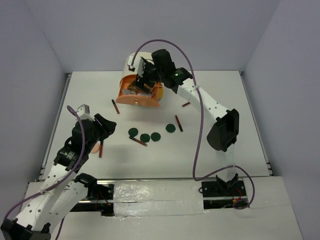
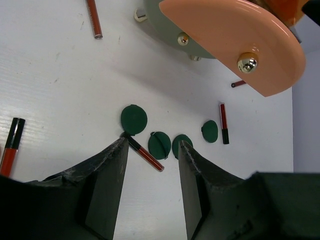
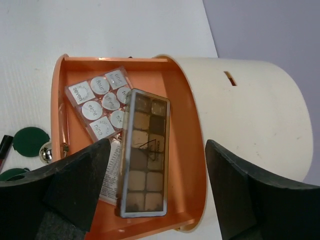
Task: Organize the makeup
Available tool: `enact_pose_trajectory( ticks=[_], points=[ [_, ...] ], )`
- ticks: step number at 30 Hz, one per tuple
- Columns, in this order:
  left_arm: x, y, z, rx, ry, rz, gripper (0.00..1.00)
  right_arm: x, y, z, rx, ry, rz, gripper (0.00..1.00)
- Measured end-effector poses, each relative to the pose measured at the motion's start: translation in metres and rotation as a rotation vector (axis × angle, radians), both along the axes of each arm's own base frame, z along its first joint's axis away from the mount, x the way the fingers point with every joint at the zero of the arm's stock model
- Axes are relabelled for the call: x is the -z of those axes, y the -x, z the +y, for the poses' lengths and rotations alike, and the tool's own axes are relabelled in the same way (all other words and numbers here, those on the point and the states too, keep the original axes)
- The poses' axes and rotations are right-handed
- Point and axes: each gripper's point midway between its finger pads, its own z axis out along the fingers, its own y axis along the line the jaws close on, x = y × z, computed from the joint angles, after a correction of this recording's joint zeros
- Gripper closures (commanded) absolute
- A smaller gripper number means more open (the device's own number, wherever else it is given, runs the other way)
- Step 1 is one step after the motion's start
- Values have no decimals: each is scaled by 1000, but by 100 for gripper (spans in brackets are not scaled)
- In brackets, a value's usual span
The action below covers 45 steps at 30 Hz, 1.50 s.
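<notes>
Four dark green discs (image 1: 145,137) lie in a row mid-table, also in the left wrist view (image 2: 160,145). Dark-red sticks (image 1: 115,106) lie scattered around them; one (image 2: 145,152) lies by the discs. A peach puff (image 1: 94,146) lies under my left arm. My left gripper (image 1: 102,131) is open and empty, above the table just short of the discs (image 2: 152,143). My right gripper (image 1: 145,75) is open over the pulled-out orange drawer (image 3: 190,150). In that drawer lie a brown palette (image 3: 145,155) and a palette of white pans (image 3: 100,107). The jaws (image 3: 156,145) straddle the brown palette without touching it.
The cream drum cabinet (image 1: 135,62) stands at the back centre, and its orange drawer front (image 2: 235,35) with a metal knob juts toward the discs. White walls enclose the table on three sides. A purple cable arcs over the right arm.
</notes>
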Motion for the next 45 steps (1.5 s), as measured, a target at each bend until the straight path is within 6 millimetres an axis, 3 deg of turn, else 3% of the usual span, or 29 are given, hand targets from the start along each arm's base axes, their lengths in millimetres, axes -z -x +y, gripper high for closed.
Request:
enact_pose_trajectory(
  ticks=[2, 4, 5, 6, 9, 12, 14, 16, 21, 25, 28, 32, 39, 42, 45],
  points=[
    [1, -3, -2, 7, 2, 3, 43, -10, -1, -5, 17, -27, 5, 16],
    [1, -6, -5, 15, 6, 1, 43, -26, -1, -11, 42, -78, 18, 29],
    [4, -8, -7, 20, 4, 10, 43, -37, -3, -19, 68, -122, 35, 39],
    [6, -9, -8, 23, 2, 18, 43, -49, -9, -30, 101, -161, 40, 67],
    [11, -11, -10, 30, -3, 35, 43, -83, -32, -81, 236, -294, 68, 100],
    [12, -12, -11, 35, -3, 40, 43, -94, -63, -141, 400, -383, 102, 100],
    [12, -14, -13, 39, -2, 38, 44, -79, -83, -167, 493, -411, 162, 100],
    [14, -17, -15, 47, 0, 40, 44, -50, -103, -181, 571, -418, 233, 100],
    [21, -22, -20, 64, -1, 64, 44, 58, -133, -183, 701, -355, 436, 100],
    [27, -23, -22, 72, -6, 85, 44, 136, -146, -183, 765, -277, 539, 100],
    [21, -25, -23, 72, -3, 75, 44, 170, -152, -187, 792, -226, 565, 100],
    [13, -27, -23, 72, 3, 58, 44, 185, -167, -190, 803, -183, 539, 100],
    [17, -28, -24, 72, 0, 74, 44, 172, -181, -193, 794, -114, 451, 98],
    [21, -29, -25, 73, -4, 87, 44, 173, -179, -194, 787, -53, 425, 97],
    [22, -29, -26, 78, -4, 92, 44, 188, -169, -195, 774, 32, 432, 98]
  ],
)
